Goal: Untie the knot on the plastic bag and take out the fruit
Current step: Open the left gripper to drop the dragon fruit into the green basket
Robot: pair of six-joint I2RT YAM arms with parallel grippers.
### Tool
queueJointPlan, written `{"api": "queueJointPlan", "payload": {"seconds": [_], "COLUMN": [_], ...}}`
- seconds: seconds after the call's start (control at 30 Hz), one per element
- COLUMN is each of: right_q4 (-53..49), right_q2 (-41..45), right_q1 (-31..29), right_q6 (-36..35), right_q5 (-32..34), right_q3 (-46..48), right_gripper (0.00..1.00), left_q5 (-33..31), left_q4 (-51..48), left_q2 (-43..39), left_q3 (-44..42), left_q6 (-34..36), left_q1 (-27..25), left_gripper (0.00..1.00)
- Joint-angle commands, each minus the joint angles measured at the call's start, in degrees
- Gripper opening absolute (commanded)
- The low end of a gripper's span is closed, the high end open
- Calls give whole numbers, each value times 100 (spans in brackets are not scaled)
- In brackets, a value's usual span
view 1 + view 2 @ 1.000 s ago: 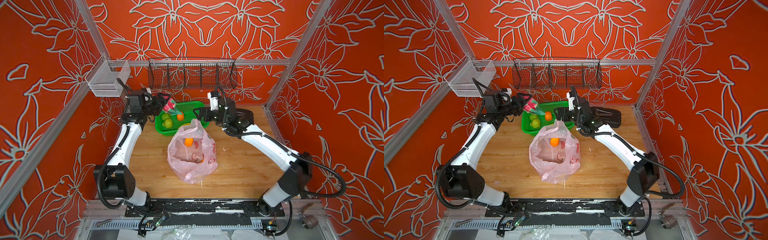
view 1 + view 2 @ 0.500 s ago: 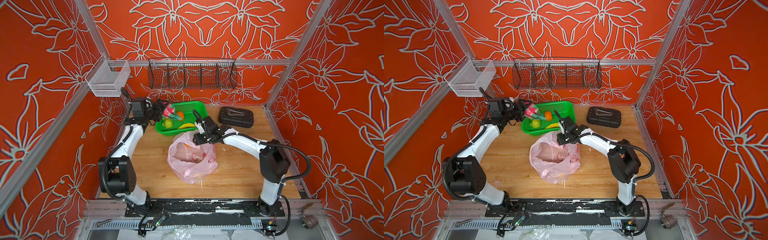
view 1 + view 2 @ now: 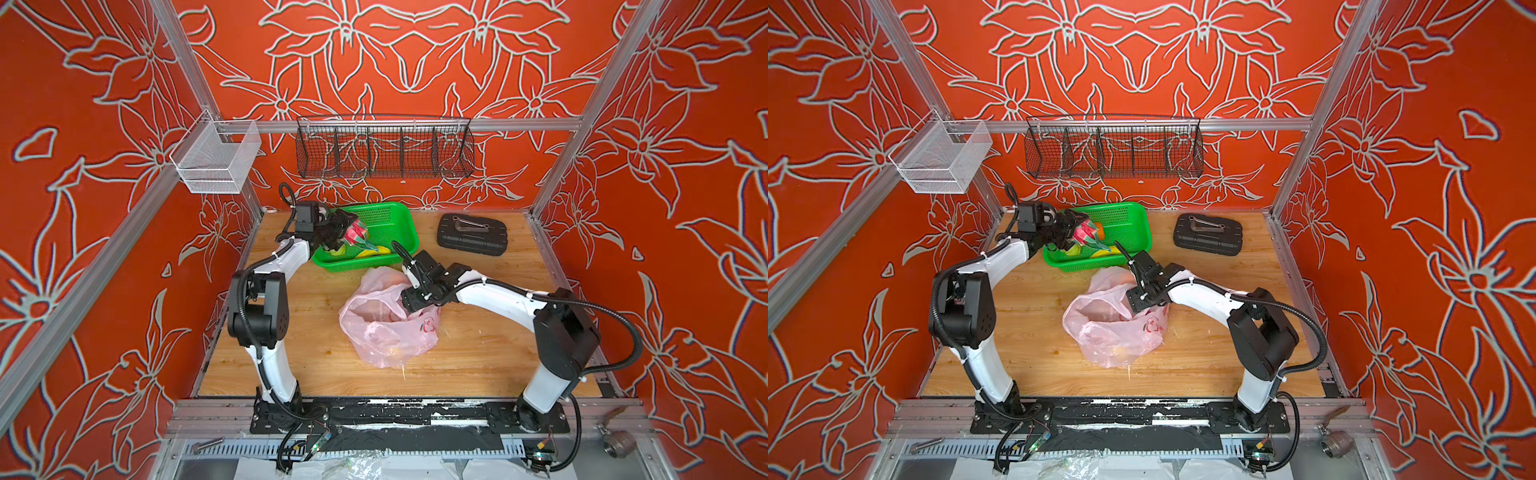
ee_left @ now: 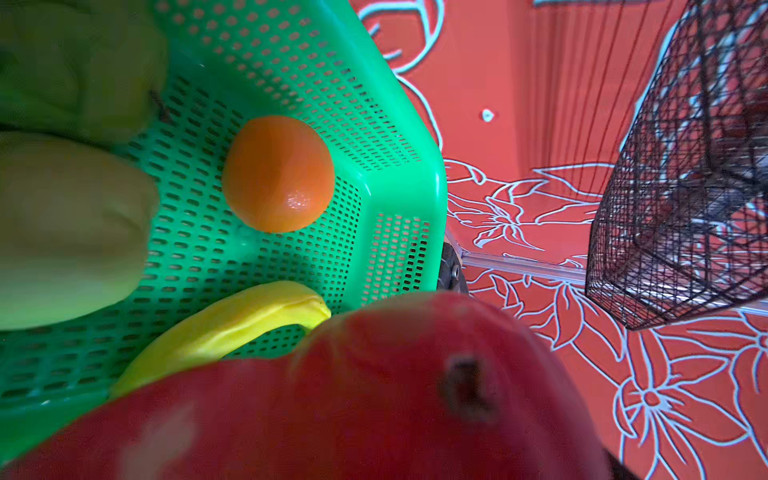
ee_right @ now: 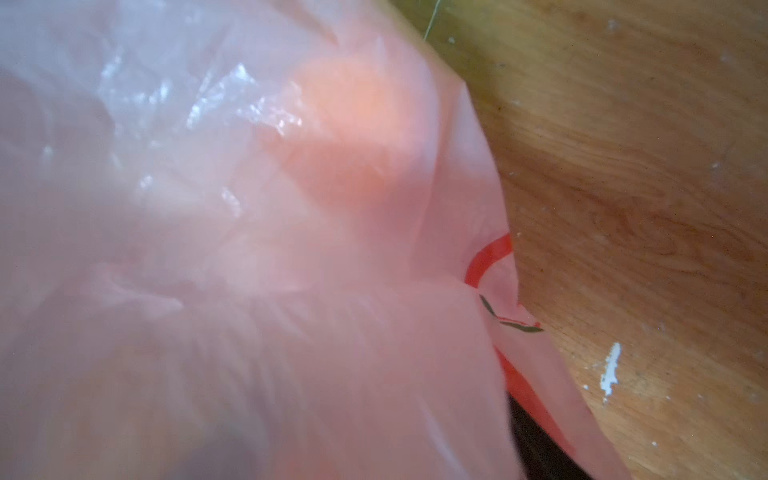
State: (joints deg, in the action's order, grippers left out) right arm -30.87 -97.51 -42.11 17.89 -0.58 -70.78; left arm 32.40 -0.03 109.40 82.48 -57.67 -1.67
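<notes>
Left arm (image 3: pixel 286 257) stretched over green basket (image 3: pixel 390 216), left gripper (image 3: pixel 347 232) clamped on dragon fruit (image 3: pixel 357 237), green tip slanting down, right gripper (image 3: pixel 409 303) dipped into plastic bag (image 3: pixel 382 332), its grip impossible to tell

Illumination: bright and even from overhead in both top views, with only soft shadows on the surface (image 3: pixel 311 332).
Glare: small highlight on the orange (image 4: pixel 297 201); glints on the plastic bag (image 5: pixel 199 108).
Focus: dragon fruit (image 4: pixel 374 395), green apples (image 4: pixel 70 224) and bag film blurred close to each wrist lens.
Distortion: frame posts (image 3: pixel 600 70) splay outward at the edges.
</notes>
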Motion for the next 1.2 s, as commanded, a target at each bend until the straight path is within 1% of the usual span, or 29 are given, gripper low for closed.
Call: {"api": "queueJointPlan", "payload": {"seconds": [0.0,0.1,0.2,0.3,0.47,0.57,0.7,0.83,0.93,0.97,1.0,1.07,1.13,1.17], "right_q4": [101,309,672,963,1436,1634,1844,1883,1792,1795,1787,1792,1805,1804], "right_q2": [504,882,1218,1488,2032,2407,2869,3093,3142,3157,3159,3158,3143,3135], "right_q1": [-8,-2,8,1,1,1,4,10,10,14,12,10,10,10], "right_q6": [132,278,450,623,802,833,863,871,883,891,889,882,867,853], "right_q5": [166,311,401,396,419,698,1000,1037,1023,1016,1016,1013,1001,990], "right_q3": [74,115,170,153,325,560,875,1003,980,979,986,979,966,949], "right_gripper": [87,97,97,97,97,97,97,97,97,97,97,97,97,97], "left_q5": [-80,-49,-40,-197,-179,-138,-246,-252,-198,-199,-198,-227,-293,-328], "left_q4": [449,493,536,450,44,-229,-634,-1158,-1360,-1376,-1385,-1409,-1484,-1516], "left_q2": [316,751,1141,1467,2170,2569,3043,3588,3823,3836,3822,3738,3609,3515], "left_q3": [574,921,1242,1596,2516,3010,3650,4417,4730,4746,4743,4707,4671,4642], "left_q6": [14,-228,-383,-320,-235,-262,-174,-87,-69,-61,-45,42,164,229], "left_q1": [-194,-309,-437,-597,-827,-945,-1086,-1159,-1169,-1177,-1179,-1186,-1186,-1186], "left_gripper": [40,40,40,40,40,39,40,44,47,49,54,73,87,91]}}
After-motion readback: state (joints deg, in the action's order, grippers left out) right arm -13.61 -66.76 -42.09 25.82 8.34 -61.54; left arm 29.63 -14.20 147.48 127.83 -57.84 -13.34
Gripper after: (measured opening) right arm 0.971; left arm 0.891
